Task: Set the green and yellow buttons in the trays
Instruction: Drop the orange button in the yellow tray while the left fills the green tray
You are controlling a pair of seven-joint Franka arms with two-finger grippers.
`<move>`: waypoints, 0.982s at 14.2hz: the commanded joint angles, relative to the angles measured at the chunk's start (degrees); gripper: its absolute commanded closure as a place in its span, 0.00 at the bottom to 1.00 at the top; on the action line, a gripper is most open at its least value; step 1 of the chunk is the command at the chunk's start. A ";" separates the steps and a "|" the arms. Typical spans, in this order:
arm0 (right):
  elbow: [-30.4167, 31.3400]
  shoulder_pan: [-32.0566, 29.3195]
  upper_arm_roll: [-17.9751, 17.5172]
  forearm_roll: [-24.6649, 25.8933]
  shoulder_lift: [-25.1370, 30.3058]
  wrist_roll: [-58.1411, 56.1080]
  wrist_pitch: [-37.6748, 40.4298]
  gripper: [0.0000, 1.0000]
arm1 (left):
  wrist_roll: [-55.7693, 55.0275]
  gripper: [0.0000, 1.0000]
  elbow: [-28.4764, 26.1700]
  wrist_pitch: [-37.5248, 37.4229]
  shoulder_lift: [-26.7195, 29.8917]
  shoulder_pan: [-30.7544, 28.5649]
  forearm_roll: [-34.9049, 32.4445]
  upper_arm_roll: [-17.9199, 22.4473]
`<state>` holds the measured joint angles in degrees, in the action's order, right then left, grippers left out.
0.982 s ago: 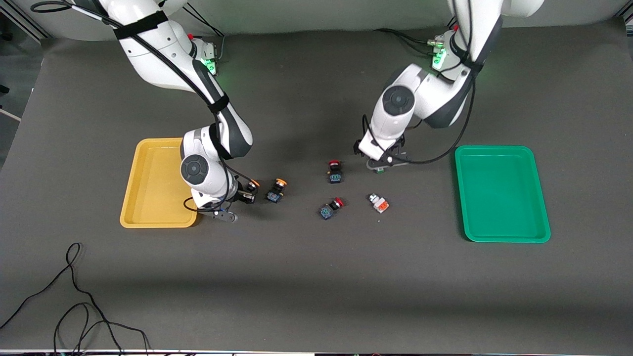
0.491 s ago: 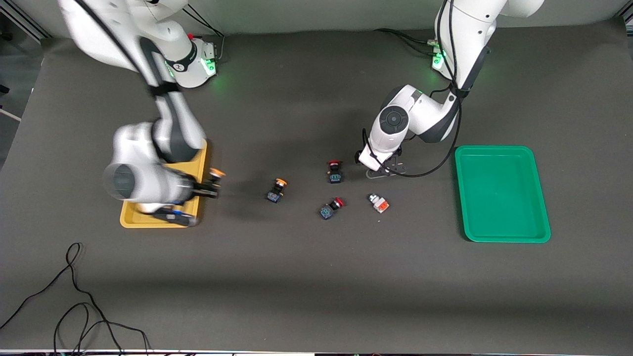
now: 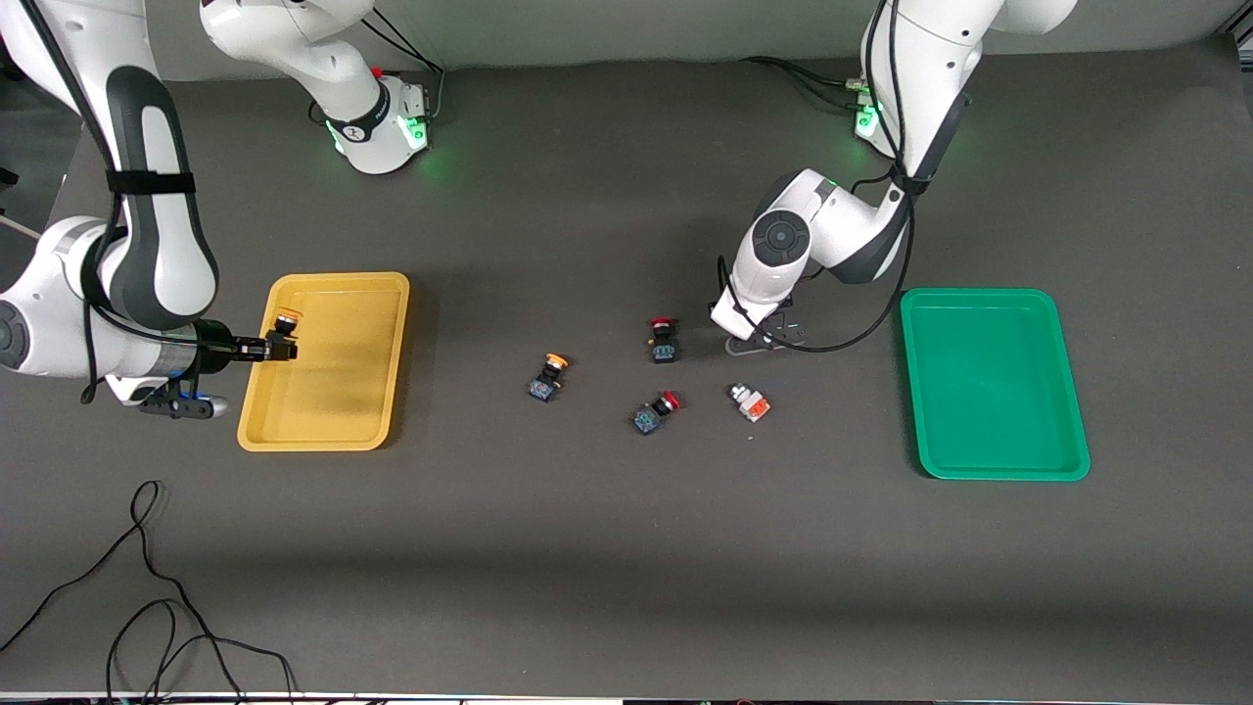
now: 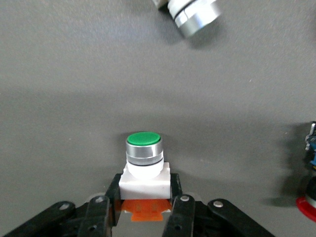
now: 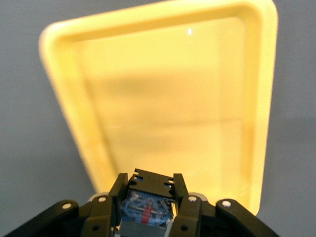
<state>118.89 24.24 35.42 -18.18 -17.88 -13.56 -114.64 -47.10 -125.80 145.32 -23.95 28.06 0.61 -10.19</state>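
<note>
My right gripper is shut on a yellow-capped button with a black-blue body, held over the yellow tray at the right arm's end. The tray's inside is bare. My left gripper is shut on the white body of a green-capped button, low at the table. In the front view the left gripper hides that button. A second yellow button and a second white-and-orange button lie on the table. The green tray holds nothing.
Two red-capped black-blue switches lie between the loose yellow button and the white one. A black cable loops on the table near the front camera at the right arm's end.
My right gripper lifted one yellow button from the table beside the tray and carried it over the yellow tray. My left gripper settled over the green button, which no longer shows in the front view.
</note>
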 commanded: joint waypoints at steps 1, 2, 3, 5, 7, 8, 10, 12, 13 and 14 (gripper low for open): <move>4.15 0.99 0.09 -2.64 -3.81 -4.01 -9.08 1.00 | -0.72 0.61 2.82 -6.25 3.90 -0.98 -1.05 0.52; 4.24 0.81 0.09 -4.56 -5.74 -5.94 -10.24 1.00 | 0.33 0.61 5.10 -10.10 5.12 -2.29 -1.13 0.52; 4.07 0.64 0.18 -7.80 -7.16 -8.65 -10.25 1.00 | 2.43 0.62 8.17 -14.93 6.62 -3.70 -1.13 0.52; 3.54 0.64 0.26 -9.50 -7.70 -10.61 -9.82 0.53 | 9.01 0.62 12.49 -23.46 9.34 -8.43 -0.09 0.26; 3.02 0.99 0.27 -9.59 -6.04 -10.09 -7.54 0.00 | 14.03 0.67 13.47 -27.53 12.24 -12.57 0.80 0.26; 1.79 1.25 0.53 -9.50 -4.72 -9.22 -4.92 0.00 | 17.88 0.67 13.21 -29.02 13.47 -15.29 0.80 0.34; -2.59 1.78 0.79 -8.71 -2.70 -4.31 2.80 0.00 | 28.41 0.67 13.38 -32.63 14.10 -23.01 0.71 0.43; -7.86 2.48 0.71 -6.35 0.02 -0.61 10.11 0.00 | 40.62 0.67 12.95 -31.95 13.40 -31.62 0.01 0.52; -9.71 2.83 0.27 -5.90 1.78 2.97 11.79 0.00 | 43.90 0.67 12.94 -30.98 12.01 -34.62 -0.34 0.52; -11.12 5.71 0.35 -5.55 3.27 7.10 13.29 0.00 | 45.24 0.67 12.07 -27.67 10.60 -36.39 -1.21 0.61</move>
<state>110.46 26.52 35.57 -25.70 -18.31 -13.70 -104.99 -6.82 -112.33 114.01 -11.37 -4.36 0.43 -8.77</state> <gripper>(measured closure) 0.000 0.590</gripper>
